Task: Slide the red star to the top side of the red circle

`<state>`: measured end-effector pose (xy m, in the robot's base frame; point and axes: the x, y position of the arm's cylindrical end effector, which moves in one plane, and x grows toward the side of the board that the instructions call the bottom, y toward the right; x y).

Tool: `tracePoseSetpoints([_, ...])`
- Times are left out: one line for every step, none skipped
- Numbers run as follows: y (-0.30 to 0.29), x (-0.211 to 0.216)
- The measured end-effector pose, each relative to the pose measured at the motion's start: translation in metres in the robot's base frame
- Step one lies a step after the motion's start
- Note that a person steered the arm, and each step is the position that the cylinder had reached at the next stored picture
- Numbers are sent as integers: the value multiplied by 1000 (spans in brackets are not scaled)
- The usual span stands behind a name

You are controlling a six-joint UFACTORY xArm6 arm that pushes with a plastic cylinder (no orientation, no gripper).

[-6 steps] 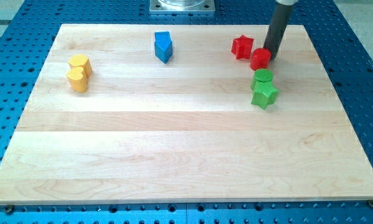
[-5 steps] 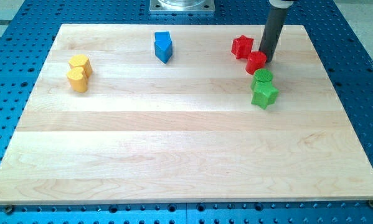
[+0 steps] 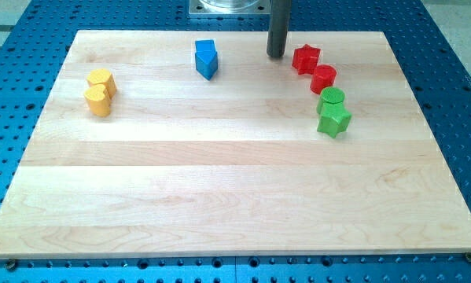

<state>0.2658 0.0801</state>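
Note:
The red star (image 3: pixel 305 59) lies near the view's top right of the wooden board. The red circle (image 3: pixel 323 79) sits just below and right of it, almost touching. My tip (image 3: pixel 276 55) rests on the board just left of the red star, with a small gap between them. The dark rod rises straight up out of the view's top.
A green circle (image 3: pixel 332 99) and a green star (image 3: pixel 333 119) sit directly below the red circle. A blue block (image 3: pixel 207 59) lies left of my tip. Two yellow blocks (image 3: pixel 99 91) sit at the view's left. The board (image 3: pixel 219 196) ends close above the tip.
My tip moved from the right side of the red circle across to the left of the red star. The red circle shifted slightly left and down.

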Motion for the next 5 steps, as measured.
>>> tracePoseSetpoints([1,13])
tracePoseSetpoints([24,13])
tracePoseSetpoints([45,13])
tracePoseSetpoints([46,13])
tracePoseSetpoints([39,15])
